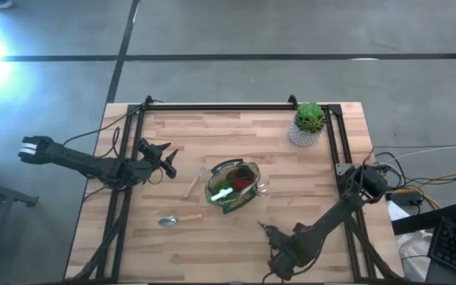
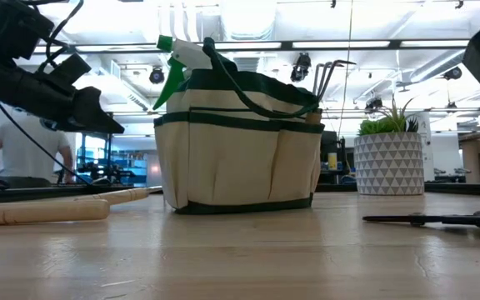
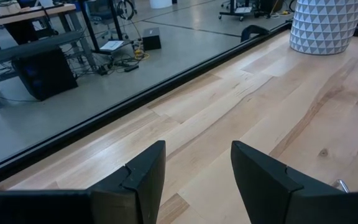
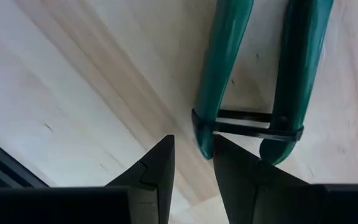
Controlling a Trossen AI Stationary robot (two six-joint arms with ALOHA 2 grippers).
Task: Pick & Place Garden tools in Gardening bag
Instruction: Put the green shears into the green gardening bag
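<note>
The pruning shears [image 4: 260, 74] lie flat on the table [image 1: 212, 245], at the near edge, right of the middle. The right gripper [image 4: 193, 158] hangs close over the tail ends of their dark green handles, fingers a little apart, holding nothing. The two handles are joined at the end by a thin black clasp. They look smooth and stiff, probably slippery, and the steel makes the tool rather heavy. I think a grip across one handle, nearer the pivot, is safer. The gardening bag [image 1: 232, 186] stands in the middle, soft-walled. The left gripper [image 1: 167, 161] waits open at the far left.
</note>
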